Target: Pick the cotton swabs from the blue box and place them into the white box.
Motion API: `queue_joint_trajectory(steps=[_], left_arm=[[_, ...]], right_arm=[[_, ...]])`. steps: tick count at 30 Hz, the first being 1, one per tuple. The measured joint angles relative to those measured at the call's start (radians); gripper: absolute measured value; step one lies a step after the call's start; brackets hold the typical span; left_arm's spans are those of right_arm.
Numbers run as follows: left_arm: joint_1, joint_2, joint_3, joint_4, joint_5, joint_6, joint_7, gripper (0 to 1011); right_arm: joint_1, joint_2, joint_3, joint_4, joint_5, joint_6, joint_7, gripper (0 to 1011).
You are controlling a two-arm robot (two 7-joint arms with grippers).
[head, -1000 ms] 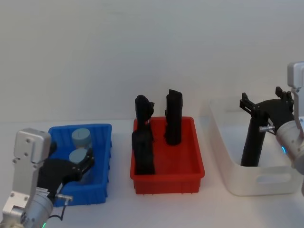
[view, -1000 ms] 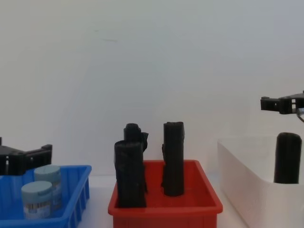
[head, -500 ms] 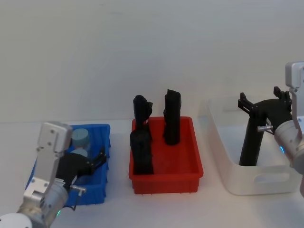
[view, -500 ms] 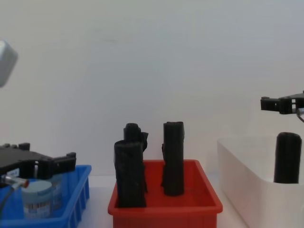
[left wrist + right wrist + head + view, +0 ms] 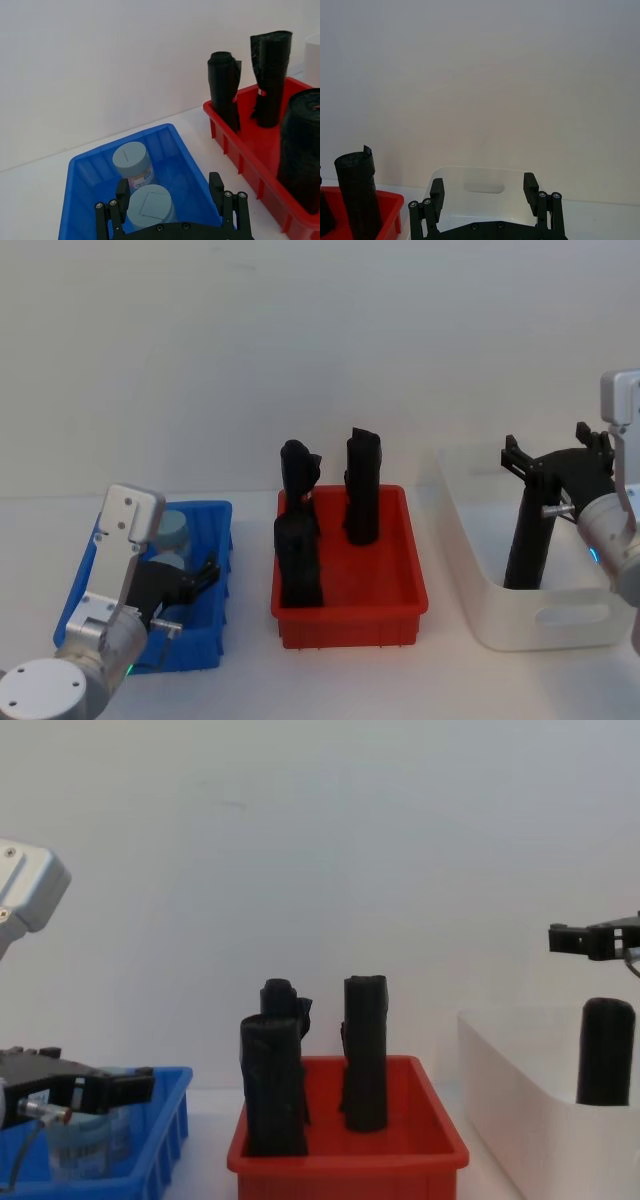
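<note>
My left hand [image 5: 195, 578] is down inside the blue box [image 5: 212, 512] at the left of the desk [image 5: 450, 680]. Its fingers are spread around the nearer tub [image 5: 167, 562] of the cotton swabs, and the farther tub [image 5: 172, 530] stands just behind, toward the back wall. From the head view, the red bin [image 5: 350, 612] sits in the middle with black rolls [image 5: 362, 488] upright in it. The white box [image 5: 540, 625] is on the right with one lone roll [image 5: 530, 540] standing inside. My right hand [image 5: 553, 447] hangs over that roll, spread wide and holding nothing.

In the left wrist view the nearer tub [image 5: 150, 206] sits between the fingers [image 5: 122, 192]. It is close by one finger with a clear gap to the other, so nothing is gripped (I'd call the hand wide apart). The farther tub [image 5: 131, 157] is right behind it, and both are inside the blue box [image 5: 170, 129].

The right wrist view looks past the right hand [image 5: 484, 192], fingers parted with nothing between them, onto the white box [image 5: 485, 171] below. The red bin [image 5: 390, 205] is off to one side.

From the chest view the left hand [image 5: 115, 1088] sits at about rim height in the blue box [image 5: 172, 1120], with a tub [image 5: 95, 1140] showing behind it. The right hand [image 5: 592, 938] is above the white box [image 5: 520, 1120], clear of the top of the lone roll [image 5: 605, 1050].
</note>
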Motion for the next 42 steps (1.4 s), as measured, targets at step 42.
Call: queue_joint_trajectory(steps=[42], left_arm=[[-0.059, -0.056, -0.037, 0.165, -0.008, 0.008, 0.004, 1004]], right_arm=[[0.0, 0.0, 0.0, 0.0, 0.0, 0.0, 0.0, 1001]])
